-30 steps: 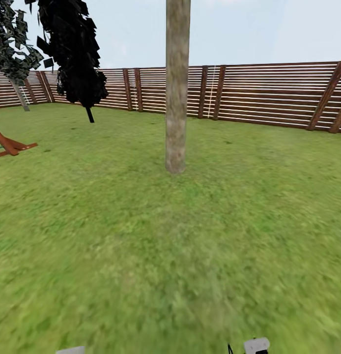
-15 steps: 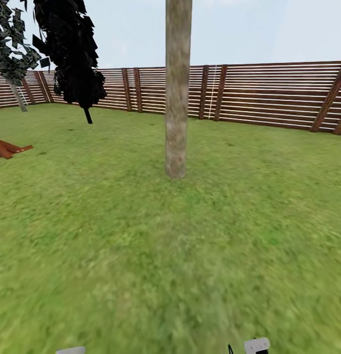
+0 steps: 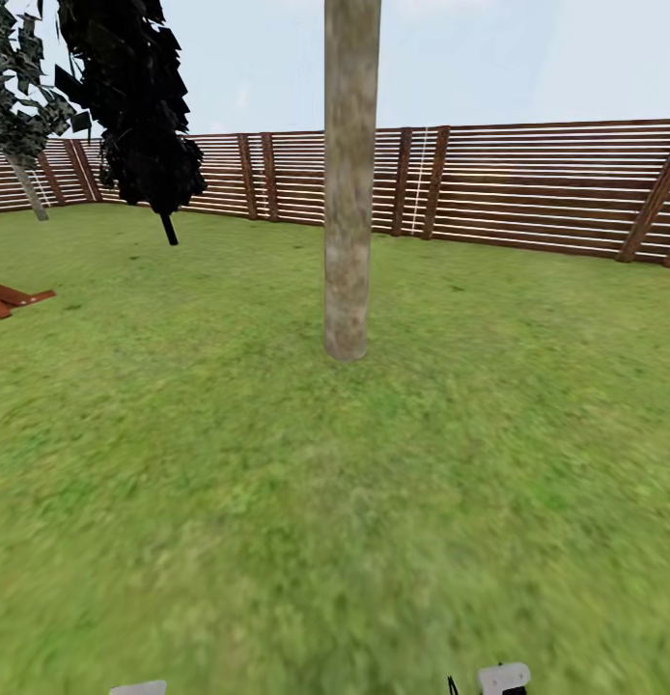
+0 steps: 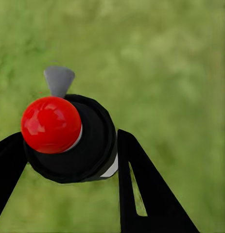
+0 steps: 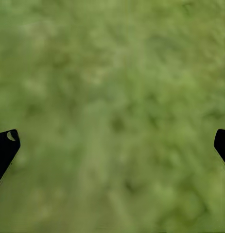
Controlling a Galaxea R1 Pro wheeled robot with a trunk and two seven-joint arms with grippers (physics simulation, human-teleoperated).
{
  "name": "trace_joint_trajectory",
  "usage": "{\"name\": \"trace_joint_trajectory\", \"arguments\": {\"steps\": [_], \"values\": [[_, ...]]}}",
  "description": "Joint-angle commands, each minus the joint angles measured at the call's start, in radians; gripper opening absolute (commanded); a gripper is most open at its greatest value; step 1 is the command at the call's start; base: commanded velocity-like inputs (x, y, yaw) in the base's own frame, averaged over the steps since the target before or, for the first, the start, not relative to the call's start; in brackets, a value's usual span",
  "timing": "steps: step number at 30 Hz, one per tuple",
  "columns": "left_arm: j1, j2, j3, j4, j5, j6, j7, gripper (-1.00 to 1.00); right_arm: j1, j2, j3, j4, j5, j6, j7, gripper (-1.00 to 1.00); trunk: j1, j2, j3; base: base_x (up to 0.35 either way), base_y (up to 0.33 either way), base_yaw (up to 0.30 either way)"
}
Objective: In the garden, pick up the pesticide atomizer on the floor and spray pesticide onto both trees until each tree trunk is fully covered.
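Atomizer in left claw, trunk ahead: risks are range and aim.

Head view: tree trunk (image 3: 350,183) is standing straight ahead on the lawn (image 3: 277,502), well apart from the robot, fence (image 3: 528,183) behind; spraying from here is likely falling short.
Left wrist view: left gripper (image 4: 68,160) is clamping the pesticide atomizer (image 4: 73,141) between its fingers, red cap facing the camera, grass beyond; nozzle direction is unclear, so mist may miss.
Right wrist view: right gripper (image 5: 112,141) is hanging spread wide, empty, over grass.
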Motion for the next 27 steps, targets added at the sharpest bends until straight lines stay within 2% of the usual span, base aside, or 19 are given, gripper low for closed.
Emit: {"name": "trace_joint_trajectory", "arguments": {"steps": [1,14,27], "values": [[0.000,0.000,0.000,0.000,0.000,0.000,0.000,-1.00,0.000,0.000,0.000,0.000,0.000,0.000,0.000,1.00,0.000,0.000,0.000,0.342,0.000,0.000],[0.000,0.000,0.000,0.000,0.000,0.000,0.000,-1.00,0.000,0.000,-0.002,-0.002,-0.002,0.000,-0.002,1.00,0.000,0.000,0.000,0.343,0.000,-0.003],[0.000,0.000,0.000,0.000,0.000,0.000,0.000,-1.00,0.000,0.000,0.000,0.000,-0.002,0.000,0.000,1.00,0.000,0.000,0.014,0.343,0.000,-0.161]]}}
